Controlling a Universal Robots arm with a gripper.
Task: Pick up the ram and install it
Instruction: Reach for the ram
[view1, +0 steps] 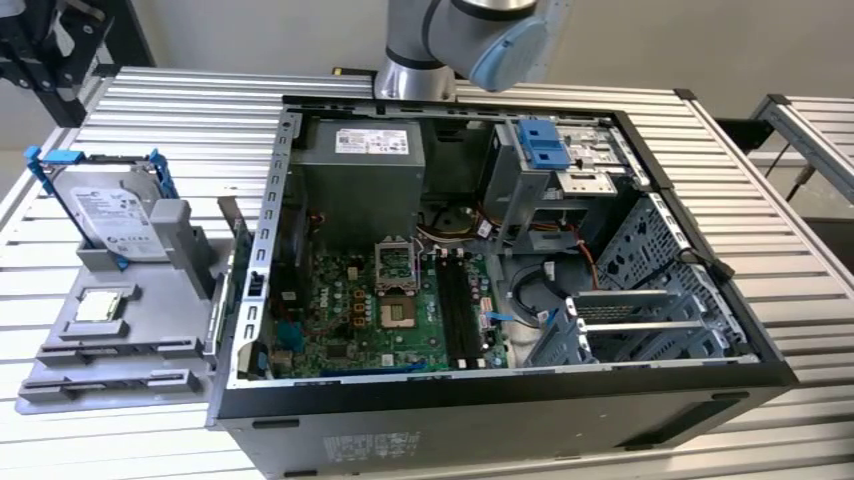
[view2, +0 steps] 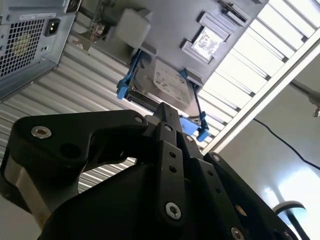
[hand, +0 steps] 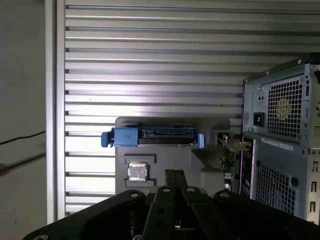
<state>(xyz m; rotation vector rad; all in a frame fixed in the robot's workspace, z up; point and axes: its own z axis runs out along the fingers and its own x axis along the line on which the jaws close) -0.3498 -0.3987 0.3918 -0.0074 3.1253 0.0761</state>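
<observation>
From my desk I read the gripper (hand: 174, 174) in both wrist views: its black fingers lay together with nothing between them, so it carried no part. It hung above the ribbed table (view1: 174, 100), looking towards the grey fixture (view1: 80, 370) that sat by the table's edge on the exterior view's left. The arm (view1: 454, 40) rose from the table's far edge behind the computer case (view1: 747, 372). What I took for the ram (view1: 238, 250) stood on its long edge in one of the long, low holders at the fixture's front, thin and dark. I judged it was set upright so that its top edge could be pinched from above. The hard drive (view1: 114, 215) with blue brackets stood in the same fixture for much the same reason, and a processor chip (view1: 103, 307) lay flat in a pocket nearer the fixture's front. The case lay on its side with the panel off, so the motherboard (view1: 360, 310) faced upward for a straight downward push. Its long black slots (view1: 461, 310) looked empty to me — installation not yet done, as I judged it.
</observation>
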